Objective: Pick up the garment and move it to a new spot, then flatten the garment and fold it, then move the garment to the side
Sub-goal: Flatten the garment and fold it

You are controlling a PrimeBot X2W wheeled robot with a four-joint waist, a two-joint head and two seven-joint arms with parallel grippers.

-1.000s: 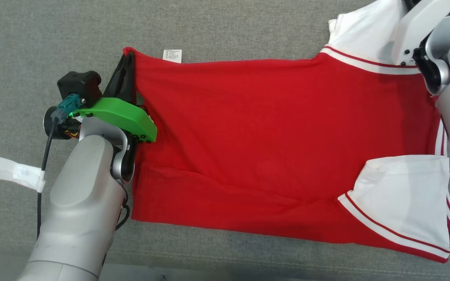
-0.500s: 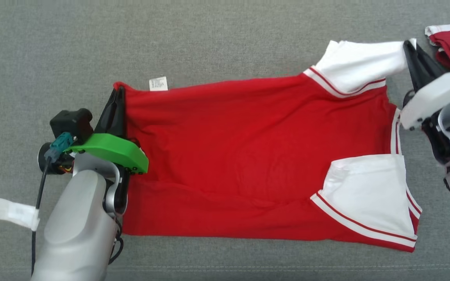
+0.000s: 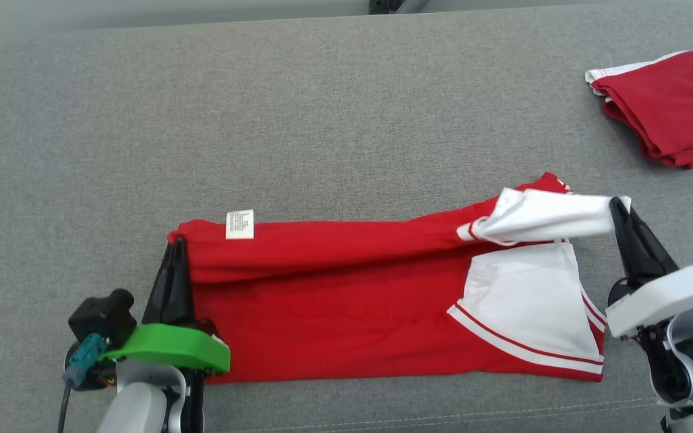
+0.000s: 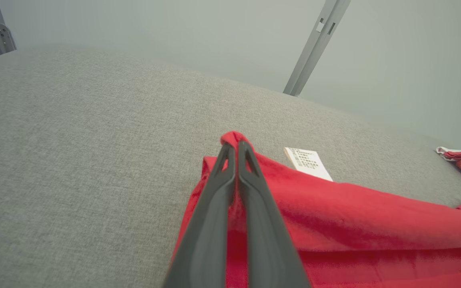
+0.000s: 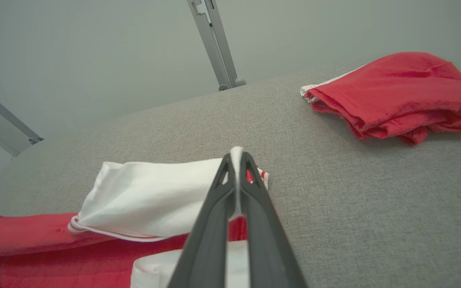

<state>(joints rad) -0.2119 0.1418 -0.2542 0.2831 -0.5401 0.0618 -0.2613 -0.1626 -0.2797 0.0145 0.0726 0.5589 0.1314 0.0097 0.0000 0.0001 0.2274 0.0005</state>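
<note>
Left gripper and right gripper are clamping the garment edge — folding is apparently taking shape, with side placement pending.

Two red garments lie on one grey cushion: one shirt and one folded pile; the shirt shows two white sleeves, upper sleeve and lower sleeve, and one label; two grippers, left gripper and right gripper, each with two dark fingers.
</note>
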